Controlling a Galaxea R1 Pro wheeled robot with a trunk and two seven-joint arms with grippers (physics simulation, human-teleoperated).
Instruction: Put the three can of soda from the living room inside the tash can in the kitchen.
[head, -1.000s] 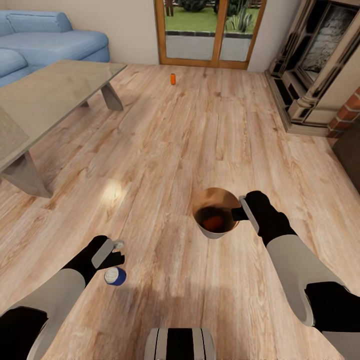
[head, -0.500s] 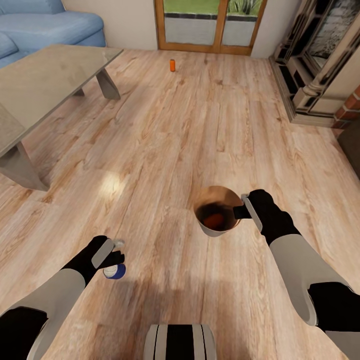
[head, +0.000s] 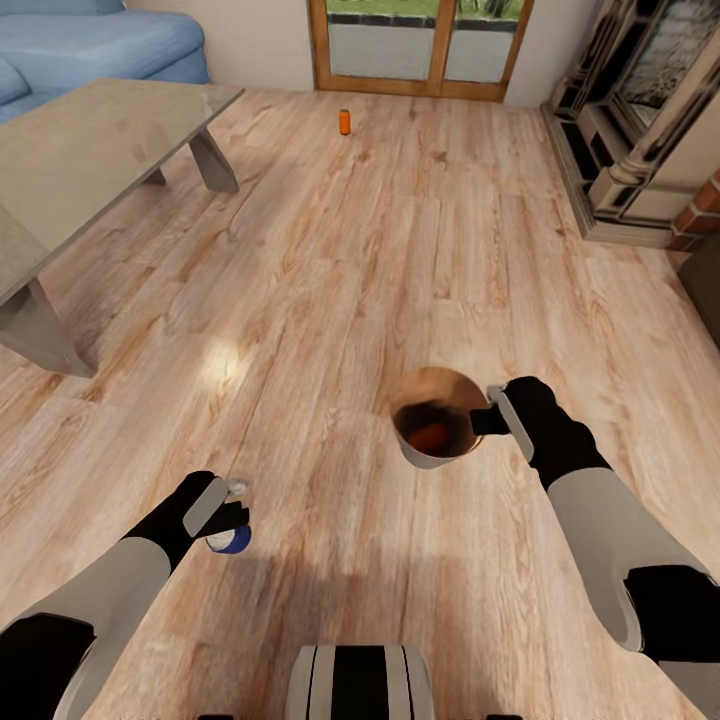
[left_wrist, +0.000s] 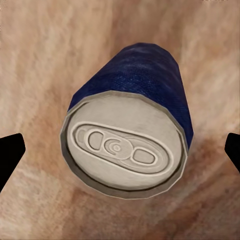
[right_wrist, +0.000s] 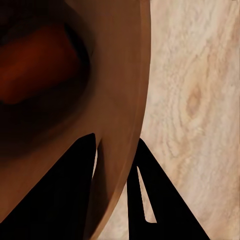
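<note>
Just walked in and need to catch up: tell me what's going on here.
The robot is collecting soda cans in a living room. Its right gripper pinches the rim of the trash can, with one orange can inside. Its left gripper is open around a blue can standing on the floor. Another orange can stands near the glass doors.

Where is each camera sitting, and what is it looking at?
Head view: on the robot's head, looking down over the floor; both arms, left pincer, right pincer show.
Left wrist view: by the left pincer, facing the blue can; dark fingertips at the edges.
Right wrist view: by the right pincer, facing the bin rim it pinches; black fingers show.
Shared: head and left wrist views show the blue can; head and right wrist views show the bin with an orange can inside.
</note>
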